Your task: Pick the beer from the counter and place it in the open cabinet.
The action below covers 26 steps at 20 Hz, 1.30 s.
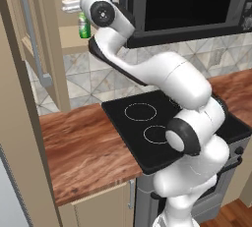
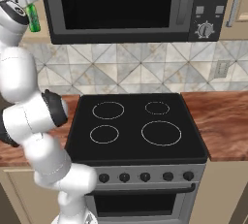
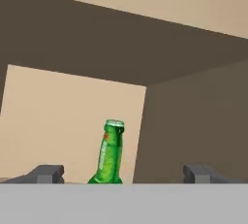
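- Hand view: the gripper (image 3: 123, 173) is standing spread wide, its fingertips (image 3: 47, 173) clear of the bottle (image 3: 109, 152), which is standing upright inside the cabinet (image 3: 72, 121).
- Left base view: the arm (image 1: 162, 73) is reaching over the counter (image 1: 83, 147) to the shelf, partly hiding the bottle (image 1: 84, 27).
- Right base view: the stove (image 2: 135, 126) and microwave (image 2: 121, 5) are showing.

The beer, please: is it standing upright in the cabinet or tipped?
Upright: the beer stands cap-up inside the cabinet.
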### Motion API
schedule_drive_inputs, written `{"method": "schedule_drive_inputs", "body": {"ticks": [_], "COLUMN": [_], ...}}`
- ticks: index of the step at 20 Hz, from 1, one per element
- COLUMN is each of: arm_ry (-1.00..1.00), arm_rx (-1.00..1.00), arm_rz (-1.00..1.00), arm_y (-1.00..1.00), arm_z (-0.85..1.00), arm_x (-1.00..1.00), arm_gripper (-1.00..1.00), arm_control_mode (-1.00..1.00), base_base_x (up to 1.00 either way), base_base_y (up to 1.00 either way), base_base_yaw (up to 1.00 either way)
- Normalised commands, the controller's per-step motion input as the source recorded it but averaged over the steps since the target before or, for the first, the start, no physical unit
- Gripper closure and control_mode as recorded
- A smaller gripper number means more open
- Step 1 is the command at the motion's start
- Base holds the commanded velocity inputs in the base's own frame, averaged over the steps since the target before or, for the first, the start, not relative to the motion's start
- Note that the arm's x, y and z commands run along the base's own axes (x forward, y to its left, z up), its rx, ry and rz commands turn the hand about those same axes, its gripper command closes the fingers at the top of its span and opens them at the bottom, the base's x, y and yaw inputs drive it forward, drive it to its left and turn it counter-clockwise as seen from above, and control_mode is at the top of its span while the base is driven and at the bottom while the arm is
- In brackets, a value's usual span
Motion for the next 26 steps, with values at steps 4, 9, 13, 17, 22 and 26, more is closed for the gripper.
{"method": "schedule_drive_inputs", "body": {"ticks": [4,9,13,17,22,26], "arm_ry": [-0.14,-0.20,-0.16,-0.12,-0.03,0.10], "arm_rx": [0.10,0.02,0.01,0.00,0.00,0.00], "arm_rz": [-0.04,-0.02,0.00,0.00,0.00,-0.03], "arm_y": [-0.85,-1.00,-1.00,-1.00,-1.00,-0.27], "arm_z": [-0.33,-0.98,-1.00,-1.00,-1.00,-0.46], "arm_x": [-1.00,-1.00,-1.00,-1.00,-1.00,-0.50], "arm_gripper": [-1.00,-1.00,-1.00,-1.00,-1.00,-1.00], "arm_control_mode": [-1.00,-1.00,-1.00,-1.00,-1.00,-1.00], "base_base_x": [0.00,0.00,0.00,0.00,0.00,0.00], "base_base_y": [0.00,0.00,0.00,0.00,0.00,0.00], "base_base_yaw": [0.00,0.00,0.00,0.00,0.00,0.00]}}
